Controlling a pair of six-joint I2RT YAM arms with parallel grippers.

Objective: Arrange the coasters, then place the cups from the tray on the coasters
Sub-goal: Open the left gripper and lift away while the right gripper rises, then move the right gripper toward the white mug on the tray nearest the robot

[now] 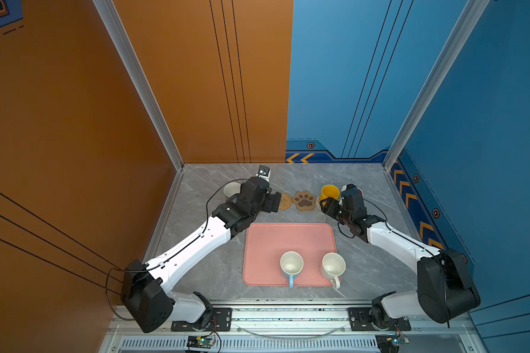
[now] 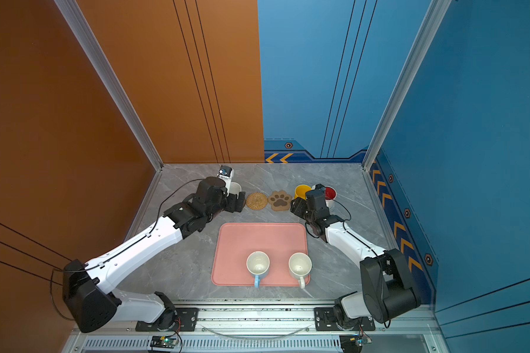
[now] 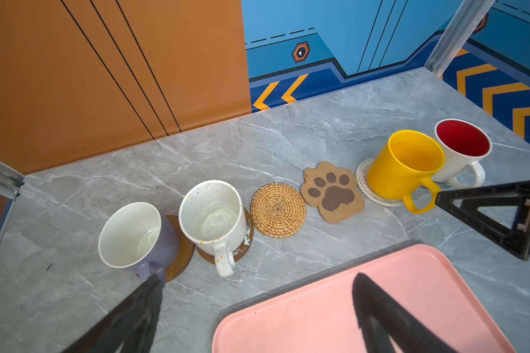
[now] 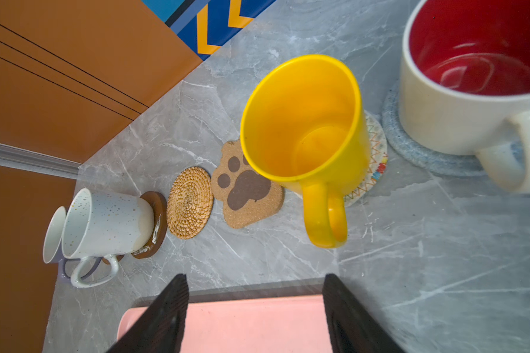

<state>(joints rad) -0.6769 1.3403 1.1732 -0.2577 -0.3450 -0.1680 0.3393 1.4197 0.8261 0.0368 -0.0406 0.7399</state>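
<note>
Left wrist view: my left tool (image 3: pixel 257 276) stands wide open and empty, with the lilac mug (image 3: pixel 135 235) on a brown disc (image 3: pixel 181 253) ahead of one finger.
Contact: that finger is blurred, but it is well clear of the lilac handle.
Right tool: the right tool (image 4: pixel 255 276) has its jaws apart and holds nothing, close to the handle of the yellow mug (image 4: pixel 303 122).
Placed cups: the speckled mug (image 3: pixel 211 214) sits on the second brown disc (image 3: pixel 242 247), the yellow mug on the white woven coaster (image 4: pixel 377 152), and the red-lined mug (image 4: pixel 471 76) on the pale-blue coaster (image 4: pixel 410 149).
Free coasters: the rattan round (image 3: pixel 278 210) and paw coaster (image 3: pixel 332 192) lie bare, side by side mid-row.
Cups left: the light blue mug (image 1: pixel 291 264) and plain white mug (image 1: pixel 333 267) stand upright at the near edge of the tray (image 1: pixel 288 235).
Step in hand: I judge it is moving the left tool on, already well clear of the lilac handle, then fetching the light blue mug.
Doing it well: I would grip firmly at the handle side, carry it level, and set it centred on the rattan round.
In the way: the speckled mug stands just beside that coaster and the yellow mug is near the paw. Both arms crowd the middle, so I would move one at a time.
</note>
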